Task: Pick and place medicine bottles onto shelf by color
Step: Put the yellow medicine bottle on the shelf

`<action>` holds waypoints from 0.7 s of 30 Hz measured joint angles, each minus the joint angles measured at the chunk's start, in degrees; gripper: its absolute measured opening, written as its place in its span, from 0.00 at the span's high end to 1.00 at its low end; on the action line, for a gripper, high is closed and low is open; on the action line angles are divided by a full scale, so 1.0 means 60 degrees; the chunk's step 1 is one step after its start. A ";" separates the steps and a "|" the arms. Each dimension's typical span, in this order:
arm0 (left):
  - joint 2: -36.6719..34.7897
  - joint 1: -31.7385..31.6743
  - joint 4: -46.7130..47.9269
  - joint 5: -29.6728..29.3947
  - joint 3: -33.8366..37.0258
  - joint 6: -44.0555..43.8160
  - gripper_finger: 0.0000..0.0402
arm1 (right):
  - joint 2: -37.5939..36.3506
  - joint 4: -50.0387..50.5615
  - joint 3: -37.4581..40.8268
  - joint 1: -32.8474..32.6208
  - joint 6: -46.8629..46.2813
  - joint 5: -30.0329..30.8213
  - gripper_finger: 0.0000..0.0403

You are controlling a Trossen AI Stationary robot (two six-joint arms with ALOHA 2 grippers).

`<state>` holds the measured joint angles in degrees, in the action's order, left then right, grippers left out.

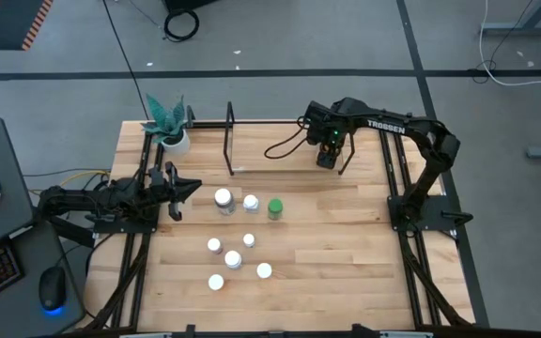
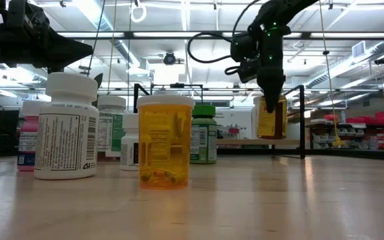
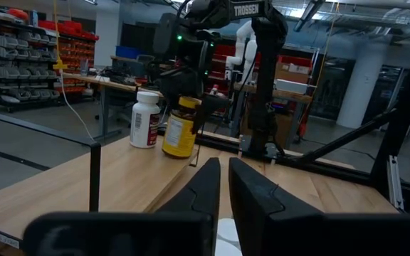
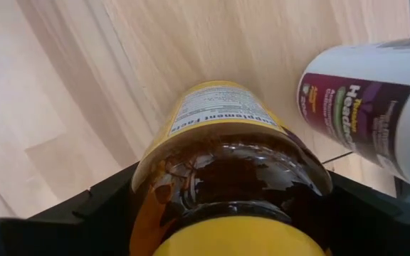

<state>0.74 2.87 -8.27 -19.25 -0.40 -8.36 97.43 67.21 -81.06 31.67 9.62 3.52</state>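
The amber bottle [image 4: 226,185] with the yellow cap sat between the right gripper [image 1: 328,153]'s fingers, which were clamped on its sides just under the cap, at the upper middle of the overhead picture over the right end of the shelf [image 1: 280,169]. Its long axis stood upright, hanging straight down from the gripper, and in the table-level picture, right of centre, its base looked to be at or just above the light-wood board; I couldn't tell whether it touched. Just beside it on the board stood one white bottle [image 4: 365,107] with a purple label. The right arm was plainly the nearer one here; the left gripper [image 1: 178,191] waited at the left edge of the table, fingers together and empty. I counted one shelf, two bottles at it, and eight bottles [image 1: 238,235] loose on the table in the centre of the overhead frame: one green-capped, the rest showing white caps from above
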 joint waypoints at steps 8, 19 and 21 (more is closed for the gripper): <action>0.0000 0.0000 0.0000 0.0000 -0.0002 0.0000 0.93 | 0.0000 -0.0315 0.0000 0.0051 -0.0028 -0.0023 0.08; 0.0002 -0.0003 0.0000 0.0000 -0.0004 0.0000 0.90 | 0.0000 -0.0245 -0.0092 0.0100 0.0009 0.0451 0.02; -0.0001 -0.0002 0.0000 0.0000 -0.0002 0.0000 0.91 | 0.0000 -0.0170 -0.0210 0.0100 0.0005 0.0458 0.01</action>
<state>0.74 2.86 -8.27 -19.25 -0.41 -8.36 97.43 66.19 -82.32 32.27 9.65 6.26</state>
